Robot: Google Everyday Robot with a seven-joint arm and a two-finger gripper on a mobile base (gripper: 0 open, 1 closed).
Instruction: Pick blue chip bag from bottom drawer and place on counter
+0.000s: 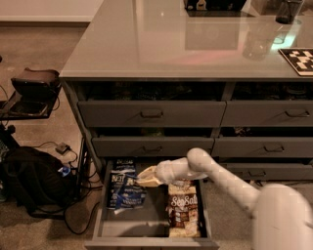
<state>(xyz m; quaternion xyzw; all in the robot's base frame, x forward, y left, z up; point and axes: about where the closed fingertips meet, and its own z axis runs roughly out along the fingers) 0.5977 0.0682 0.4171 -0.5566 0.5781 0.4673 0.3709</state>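
The bottom drawer stands pulled open under the drawer bank. The blue chip bag hangs above its left half, crumpled. My gripper reaches over the drawer from the right and is shut on the bag's right edge, well above the drawer floor. My white arm comes in from the lower right and crosses the drawer's right side. The counter spans the top of the drawer bank, glossy and pale grey.
A brown "Sea Salt" bag lies in the drawer's right half, under my arm. A black backpack and cables lie on the floor at left, below a dark stool. A checkered board and a glass sit on the counter's far right.
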